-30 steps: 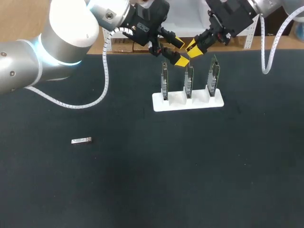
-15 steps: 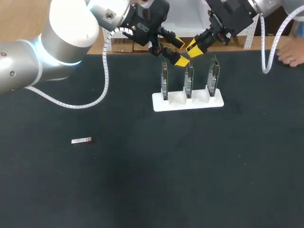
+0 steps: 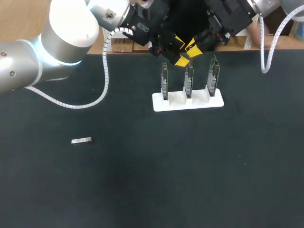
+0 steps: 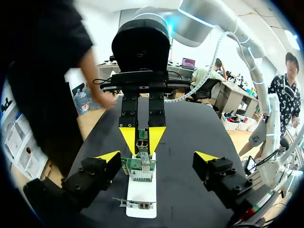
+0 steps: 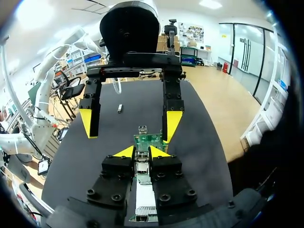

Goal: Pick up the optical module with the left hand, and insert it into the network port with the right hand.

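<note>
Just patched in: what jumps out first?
Both grippers meet over the white holder of three circuit boards at the table's far edge: the right gripper pinches a metal piece atop the middle board, the left gripper open facing it. One optical module lies alone, nearer, to the left.

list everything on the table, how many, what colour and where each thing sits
table: one, black, under everything
holder: one, white, far middle of the table
circuit boards: three, green, upright in the holder's slots
optical module: one, silver, lying flat on the table's left side, apart from the holder
left end effector: one, black with yellow tips, open, by the tops of the circuit boards
right end effector: one, black with yellow tips, at the top of the middle one of the circuit boards
</note>
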{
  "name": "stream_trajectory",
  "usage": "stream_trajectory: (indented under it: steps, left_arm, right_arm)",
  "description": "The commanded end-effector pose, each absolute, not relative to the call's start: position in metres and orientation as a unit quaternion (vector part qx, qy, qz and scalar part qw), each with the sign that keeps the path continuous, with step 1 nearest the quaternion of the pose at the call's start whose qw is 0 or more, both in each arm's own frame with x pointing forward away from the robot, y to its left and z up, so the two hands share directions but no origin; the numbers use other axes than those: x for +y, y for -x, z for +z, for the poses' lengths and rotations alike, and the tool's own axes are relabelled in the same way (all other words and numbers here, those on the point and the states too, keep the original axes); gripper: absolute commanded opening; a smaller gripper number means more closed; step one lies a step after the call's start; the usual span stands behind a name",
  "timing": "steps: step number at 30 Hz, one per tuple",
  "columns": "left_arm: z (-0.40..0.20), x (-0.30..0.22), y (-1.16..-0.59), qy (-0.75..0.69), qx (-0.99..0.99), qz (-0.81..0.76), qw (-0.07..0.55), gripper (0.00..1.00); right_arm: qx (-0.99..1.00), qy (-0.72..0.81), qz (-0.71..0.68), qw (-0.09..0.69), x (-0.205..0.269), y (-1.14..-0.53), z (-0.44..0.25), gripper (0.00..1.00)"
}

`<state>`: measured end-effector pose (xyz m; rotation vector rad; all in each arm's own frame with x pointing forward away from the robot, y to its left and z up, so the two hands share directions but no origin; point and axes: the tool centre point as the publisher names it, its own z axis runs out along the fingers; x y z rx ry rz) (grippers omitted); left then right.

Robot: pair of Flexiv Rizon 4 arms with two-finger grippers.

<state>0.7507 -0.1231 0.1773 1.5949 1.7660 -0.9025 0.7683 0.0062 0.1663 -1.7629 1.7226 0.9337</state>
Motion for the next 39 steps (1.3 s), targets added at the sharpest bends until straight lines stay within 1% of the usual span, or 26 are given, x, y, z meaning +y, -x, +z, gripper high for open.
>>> stream_trajectory:
  steps: [1,39]
  left_arm:
    - [0.178,-0.124,-0.753,-0.6,0.664,-0.338,0.291,1.0]
    - [0.178,-0.124,-0.753,-0.6,0.664,-0.338,0.291,1.0]
  right_arm:
    - [0.632,0.647,0.343,0.252,0.006,-0.77,0.164,0.0]
    - [0.641,0.641,0.341,0.248,0.003,-0.766,0.154,0.0]
